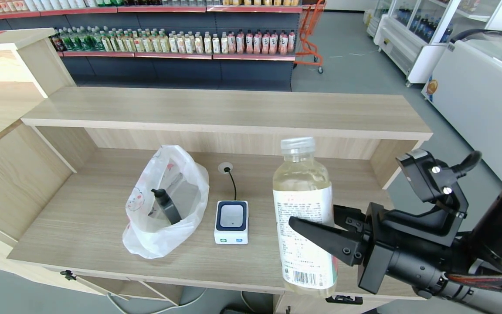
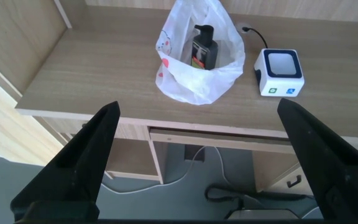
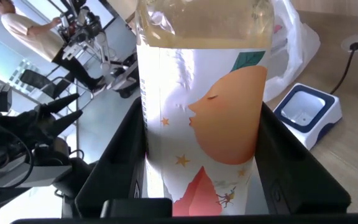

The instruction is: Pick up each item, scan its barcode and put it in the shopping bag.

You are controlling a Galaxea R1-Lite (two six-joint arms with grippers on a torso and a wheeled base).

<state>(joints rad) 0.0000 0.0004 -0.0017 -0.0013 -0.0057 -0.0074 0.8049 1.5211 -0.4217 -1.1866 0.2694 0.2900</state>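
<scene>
My right gripper [image 1: 320, 229] is shut on a clear juice bottle [image 1: 304, 218] with a white label and pale yellow drink, held upright above the counter's right front part, its barcode low on the side turned to me. From the right wrist the bottle [image 3: 207, 112] stands between the fingers [image 3: 114, 168]. The white barcode scanner [image 1: 231, 221] sits on the counter to the bottle's left. Further left stands the white plastic shopping bag [image 1: 164, 205], mouth open, with a dark bottle [image 1: 167, 206] inside. My left gripper [image 2: 197, 168] is open, hanging in front of and above the counter edge, empty; past it lie the bag [image 2: 199, 56] and scanner [image 2: 279, 71].
The wooden counter [image 1: 103, 226] has a raised shelf [image 1: 225, 109] behind and side walls. A cable runs from the scanner to a grommet [image 1: 225, 167]. Store shelves with drinks [image 1: 177, 41] and freezers [image 1: 482, 74] stand beyond. A drawer front [image 2: 216, 137] sits under the counter edge.
</scene>
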